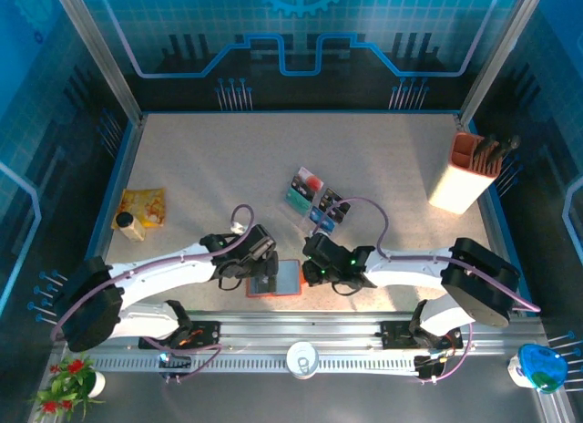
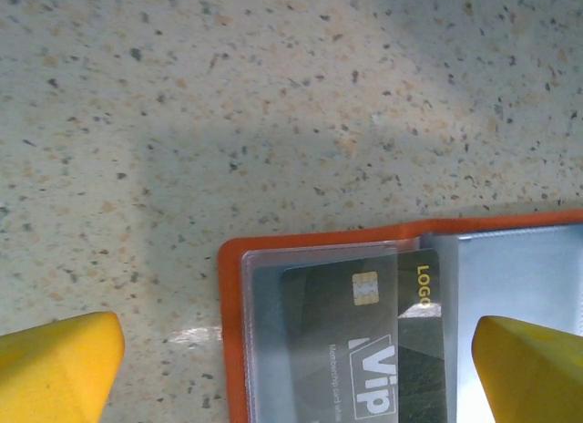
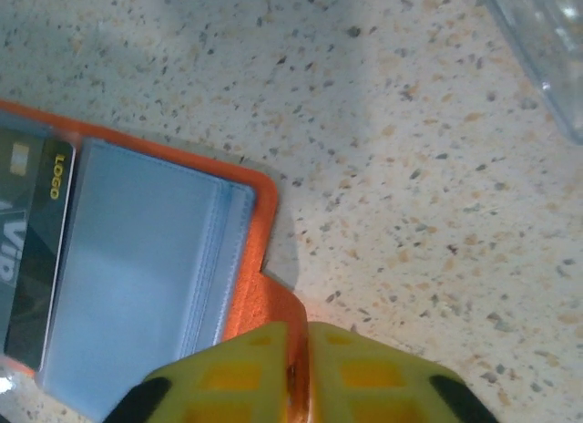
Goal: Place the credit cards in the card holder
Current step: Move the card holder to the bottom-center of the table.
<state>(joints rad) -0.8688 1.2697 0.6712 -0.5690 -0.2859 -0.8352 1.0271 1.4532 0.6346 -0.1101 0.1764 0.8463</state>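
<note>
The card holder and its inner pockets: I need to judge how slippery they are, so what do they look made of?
The card holder: orange cover, matte, probably faux leather or soft plastic; its edge is smooth and rounded. The pockets: clear glossy plastic film; the black card shows through, with glare streaks.

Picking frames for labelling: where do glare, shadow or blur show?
Left wrist: glare on the card holder sleeve, left gripper fingers blurred; right wrist: right gripper fingers soft, shadow across the table; top external: evenly lit, credit cards tiny.
</note>
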